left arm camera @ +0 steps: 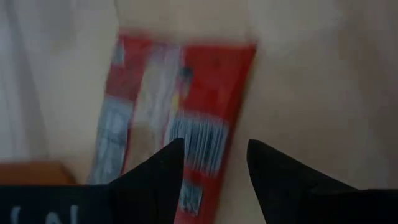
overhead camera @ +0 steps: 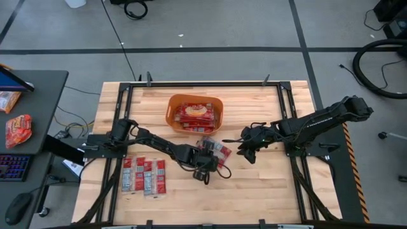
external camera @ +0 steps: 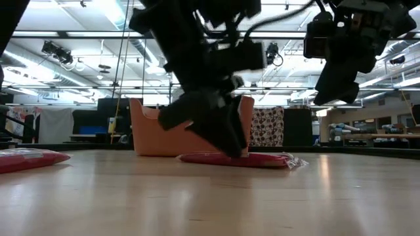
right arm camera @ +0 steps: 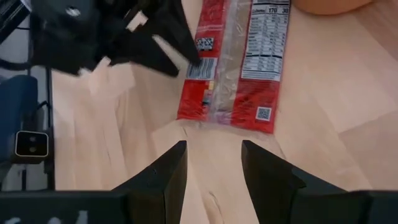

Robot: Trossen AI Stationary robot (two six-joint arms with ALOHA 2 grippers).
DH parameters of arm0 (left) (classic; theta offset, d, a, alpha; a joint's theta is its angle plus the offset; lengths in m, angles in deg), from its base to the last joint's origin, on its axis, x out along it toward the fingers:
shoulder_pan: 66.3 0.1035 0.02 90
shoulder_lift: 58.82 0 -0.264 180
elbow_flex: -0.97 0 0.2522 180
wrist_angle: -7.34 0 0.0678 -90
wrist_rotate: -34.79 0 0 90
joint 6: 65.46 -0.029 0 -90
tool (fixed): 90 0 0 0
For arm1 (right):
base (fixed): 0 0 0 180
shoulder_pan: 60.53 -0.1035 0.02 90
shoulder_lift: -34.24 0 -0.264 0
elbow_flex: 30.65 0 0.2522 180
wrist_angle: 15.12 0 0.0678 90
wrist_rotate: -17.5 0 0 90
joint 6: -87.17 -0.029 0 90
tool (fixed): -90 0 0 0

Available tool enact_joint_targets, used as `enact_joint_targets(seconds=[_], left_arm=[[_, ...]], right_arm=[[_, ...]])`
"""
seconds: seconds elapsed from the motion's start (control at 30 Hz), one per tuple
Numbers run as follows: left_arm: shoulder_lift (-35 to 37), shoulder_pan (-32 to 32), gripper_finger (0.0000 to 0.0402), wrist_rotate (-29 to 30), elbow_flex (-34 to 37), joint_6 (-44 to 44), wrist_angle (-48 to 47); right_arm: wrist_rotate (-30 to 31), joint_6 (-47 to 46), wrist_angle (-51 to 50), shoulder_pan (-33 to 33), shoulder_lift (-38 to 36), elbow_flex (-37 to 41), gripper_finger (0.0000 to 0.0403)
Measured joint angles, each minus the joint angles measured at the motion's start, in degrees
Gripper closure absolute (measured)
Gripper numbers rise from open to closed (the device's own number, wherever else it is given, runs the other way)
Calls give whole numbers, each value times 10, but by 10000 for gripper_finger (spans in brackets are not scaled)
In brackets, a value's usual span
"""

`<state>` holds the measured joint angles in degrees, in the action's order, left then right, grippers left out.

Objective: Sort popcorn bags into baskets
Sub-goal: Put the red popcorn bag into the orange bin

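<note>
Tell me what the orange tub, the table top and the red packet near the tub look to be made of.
Orange tub: likely moulded plastic, smooth solid walls, rolled rim.
Table top: wood, pale joined strips with visible grain, light sheen.
Red packet: seemingly thin glossy plastic film, printed with barcode and nutrition panel, crimped end.

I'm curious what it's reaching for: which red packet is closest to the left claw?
The lone popcorn bag just below the orange tub, under the left gripper; the others lie inside the tub or in the row.
</note>
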<state>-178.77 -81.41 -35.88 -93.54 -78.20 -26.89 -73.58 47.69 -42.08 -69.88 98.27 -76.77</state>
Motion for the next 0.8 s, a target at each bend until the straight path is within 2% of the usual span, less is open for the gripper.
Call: enact_joint_targets(seconds=[0.13,0.23,0.57,0.7,0.8], left_arm=[[-7,2,229,15,0,-6,-11],[-13,5,253,12,0,2,-19],[-5,7,389,1,0,67,-23],[23,7,393,-3,-5,131,-50],[64,7,394,-28,-8,162,-66]], right_arm=[[-2,-8,3,0,1,0,245],[-2,-14,7,0,1,0,245],[-27,-15,5,0,1,0,245],[-61,-10,1,5,1,0,245],[-74,-9,-4,10,0,0,245]])
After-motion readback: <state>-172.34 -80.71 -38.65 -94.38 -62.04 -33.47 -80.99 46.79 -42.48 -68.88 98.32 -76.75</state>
